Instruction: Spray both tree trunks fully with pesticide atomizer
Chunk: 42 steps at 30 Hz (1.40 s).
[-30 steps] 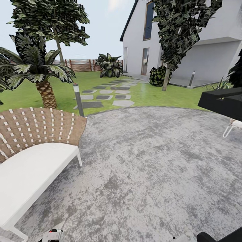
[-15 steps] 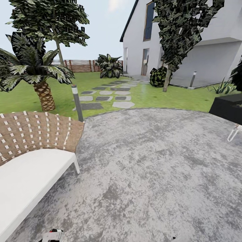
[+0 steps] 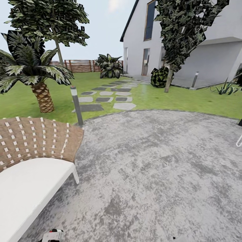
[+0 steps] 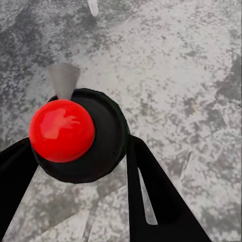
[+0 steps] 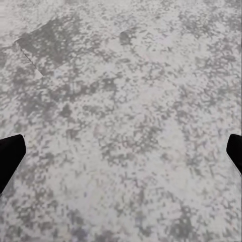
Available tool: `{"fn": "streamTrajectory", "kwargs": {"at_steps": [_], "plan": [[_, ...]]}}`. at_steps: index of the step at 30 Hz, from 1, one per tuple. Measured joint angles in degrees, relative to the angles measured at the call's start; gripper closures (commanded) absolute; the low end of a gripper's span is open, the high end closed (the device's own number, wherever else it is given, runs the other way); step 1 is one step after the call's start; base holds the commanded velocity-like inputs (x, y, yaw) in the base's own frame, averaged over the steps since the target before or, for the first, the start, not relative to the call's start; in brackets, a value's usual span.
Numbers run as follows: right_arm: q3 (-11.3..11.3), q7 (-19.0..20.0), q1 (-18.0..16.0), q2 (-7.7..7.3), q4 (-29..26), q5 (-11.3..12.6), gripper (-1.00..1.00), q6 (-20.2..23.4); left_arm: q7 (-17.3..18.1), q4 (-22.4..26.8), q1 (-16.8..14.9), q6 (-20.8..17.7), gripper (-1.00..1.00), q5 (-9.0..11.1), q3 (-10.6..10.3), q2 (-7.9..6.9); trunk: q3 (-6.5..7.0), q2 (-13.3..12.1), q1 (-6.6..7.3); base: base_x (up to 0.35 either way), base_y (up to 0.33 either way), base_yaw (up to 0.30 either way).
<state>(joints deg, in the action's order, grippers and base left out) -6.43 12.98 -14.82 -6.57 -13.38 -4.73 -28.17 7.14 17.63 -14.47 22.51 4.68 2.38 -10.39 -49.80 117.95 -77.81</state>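
My left gripper (image 4: 75, 151) is shut on the pesticide atomizer (image 4: 75, 133), a black round body with a red knob and a grey nozzle, its fingers (image 4: 151, 196) on either side. A white, red and black bit of the atomizer (image 3: 53, 235) peeks in at the head view's bottom edge. My right gripper (image 5: 121, 151) hangs open over grey paving. Beyond the lawn (image 3: 168, 97), one tree with a bare trunk (image 3: 59, 50) rises behind the palm, and another tree's trunk (image 3: 168, 80) stands near the house.
A wicker chair with a white seat (image 3: 30, 168) is close at the left. A grey lamp post (image 3: 77, 106) and a scaly palm (image 3: 42, 95) stand behind it. Stepping stones (image 3: 111, 99) lead to the white house (image 3: 205, 57). A brown slat fence (image 3: 80, 65) closes the back.
The whole head view has shifted, so the camera has moved: the black furniture at the right edge has slid out of the picture and the chair sits lower in frame.
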Motion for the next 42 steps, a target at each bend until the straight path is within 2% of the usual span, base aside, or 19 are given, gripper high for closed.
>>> {"fn": "streamTrajectory", "kwargs": {"at_steps": [21, 35, 42], "plan": [[0.00, 0.00, 0.00, 0.08, 0.00, 0.00, -1.00, 0.00, 0.00, -0.01, 0.00, 0.00, 1.00, 0.08, 0.00, 0.00, 0.00, 0.00, 0.00, 0.338, 0.004, -0.002], [-0.01, -0.01, 0.02, 0.08, -0.02, 0.02, -1.00, 0.00, 0.00, -0.02, -0.02, 0.00, 1.00, 0.08, 0.00, 0.00, 0.00, 0.00, 0.00, 0.339, 0.000, -0.244], [0.00, 0.00, 0.00, 0.09, 0.00, 0.00, -1.00, 0.00, 0.00, -0.01, 0.00, 0.00, 1.00, 0.07, -0.01, -0.03, 0.00, 0.00, 0.00, 0.339, 0.000, -0.054]]}}
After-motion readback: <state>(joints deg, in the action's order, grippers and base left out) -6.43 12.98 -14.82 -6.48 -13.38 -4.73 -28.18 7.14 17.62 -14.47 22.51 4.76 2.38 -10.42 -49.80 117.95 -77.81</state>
